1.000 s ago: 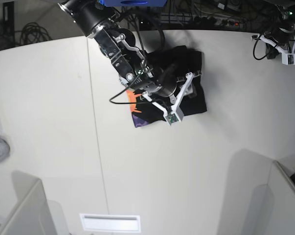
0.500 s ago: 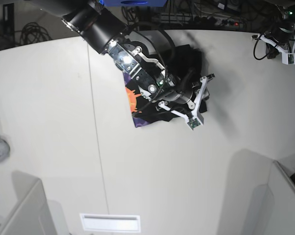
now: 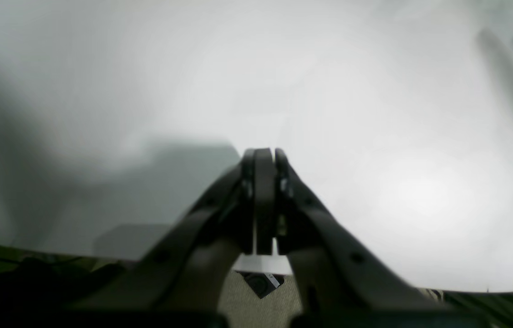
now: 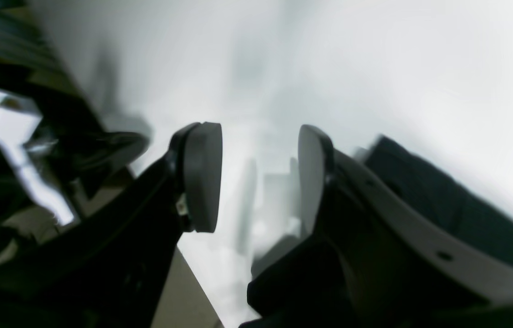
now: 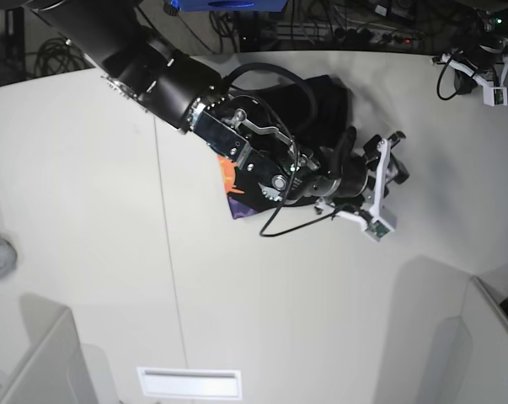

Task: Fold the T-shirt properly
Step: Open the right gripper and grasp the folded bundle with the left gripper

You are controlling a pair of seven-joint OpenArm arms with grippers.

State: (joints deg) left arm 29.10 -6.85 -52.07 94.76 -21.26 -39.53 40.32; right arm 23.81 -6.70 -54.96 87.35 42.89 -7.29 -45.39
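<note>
The black T-shirt point(image 5: 325, 97) lies bunched at the far middle of the white table point(image 5: 85, 210), with an orange-and-purple print point(image 5: 231, 183) showing at its left edge. My right arm reaches across it, hiding most of the cloth. The right gripper point(image 5: 382, 187) hangs just past the shirt's right edge, over bare table. In the right wrist view the right gripper point(image 4: 258, 177) is open with nothing between its fingers, and black cloth point(image 4: 424, 182) shows behind the right finger. My left gripper point(image 5: 492, 87) sits at the far right corner; in its wrist view the left gripper point(image 3: 265, 159) is shut and empty above the table.
A seam point(image 5: 165, 252) runs front to back across the table's left part. Grey partitions stand at the front left point(image 5: 34, 353) and front right point(image 5: 489, 337). A white slotted plate point(image 5: 190, 383) lies at the front edge. Cables point(image 5: 338, 25) crowd the back.
My right arm has swung rightward across the shirt, carrying the open gripper from the shirt's front edge to beyond its right edge. The left arm has not moved.
</note>
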